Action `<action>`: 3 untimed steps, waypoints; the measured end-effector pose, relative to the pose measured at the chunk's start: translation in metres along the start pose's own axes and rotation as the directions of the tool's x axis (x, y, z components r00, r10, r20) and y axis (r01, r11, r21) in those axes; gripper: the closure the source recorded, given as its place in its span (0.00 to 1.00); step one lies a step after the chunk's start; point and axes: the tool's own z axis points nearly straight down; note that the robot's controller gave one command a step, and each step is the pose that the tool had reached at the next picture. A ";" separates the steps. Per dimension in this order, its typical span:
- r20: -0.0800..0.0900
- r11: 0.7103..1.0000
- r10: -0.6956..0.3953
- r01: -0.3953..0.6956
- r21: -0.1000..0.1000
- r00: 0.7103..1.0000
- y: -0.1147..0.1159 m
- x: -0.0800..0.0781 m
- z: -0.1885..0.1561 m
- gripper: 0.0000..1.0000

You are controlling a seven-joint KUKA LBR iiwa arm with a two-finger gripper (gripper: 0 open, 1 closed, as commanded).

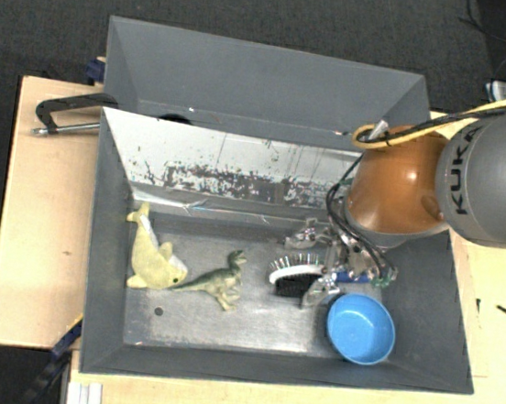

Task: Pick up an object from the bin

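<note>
- That pincer (pixel 320 272) hangs low on the right side of the bin (pixel 105 260), under the arm's orange cover (pixel 394 183). From where I stand I cannot tell whether it is released or clenched, and nothing is plainly held in it.
- Nearest to it is a black brush with white bristles (pixel 294 278), lying on the floor right of the middle, up against the pincer's left side. I'd judge that the likely pick, though I cannot say it is gripped.
- First risk: the brush is small. A bite taken off-centre could squirt it sideways or lift one end only, and it would drop on the way up.
- Second risk: the blue bowl (pixel 361 329) sits just beside the pincer, toward the front right. Any drift that way could catch its rim, tip it, or pin it against the sloping wall.
- Third risk: pressing too far down would jam metal onto the bin floor, or splay the bristles instead of closing on the body.
- The cables (pixel 335 207) looped under the cover hang close to the brush and might snag or nudge it.
- Less worry on the left: the green dinosaur (pixel 215 282) and the yellow plush fish (pixel 153 259) touch each other but lie well apart from the pincer, so I would expect them to be out of it.
</note>
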 end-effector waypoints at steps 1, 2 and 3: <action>0.003 1.000 0.001 -0.001 0.000 1.000 0.000 -0.002 -0.002 0.00; 0.008 1.000 0.002 -0.002 0.003 1.000 -0.001 -0.003 -0.004 1.00; 0.011 1.000 0.003 -0.003 0.004 1.000 -0.001 -0.006 -0.082 1.00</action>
